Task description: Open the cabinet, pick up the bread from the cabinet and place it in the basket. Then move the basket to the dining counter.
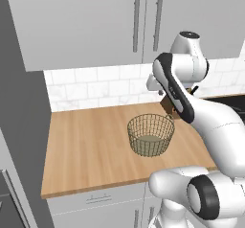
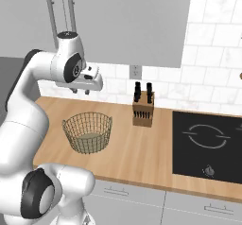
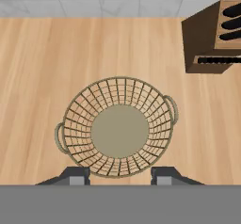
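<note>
The wire-mesh basket [image 3: 118,126] sits empty on the wooden counter [image 1: 86,145], dead centre in the hand view and just below the middle of both base views. The gripper [image 3: 120,177] hangs well above it, pointing straight down; its two dark finger tips stand apart at the bottom of the hand view, roughly either side of the basket's near rim, with nothing between them. So the jaws are part open and hold nothing.

Up in the top half of the left base view, the wall cabinet [image 1: 86,26] is shut, its two long bar handles [image 1: 147,20] side by side near the upper middle. The bread must be behind those doors; I can't see it anywhere. A knife block [image 2: 142,109] stands on the counter to the right of the basket, near the black cooktop [image 2: 208,146].

To my eye the job is at its very first step: the door is not yet open. The next move calls for raising the hand from over the basket to one of the handles, turning the fingers to straddle the vertical bar, closing on it and pulling the door outward.
</note>
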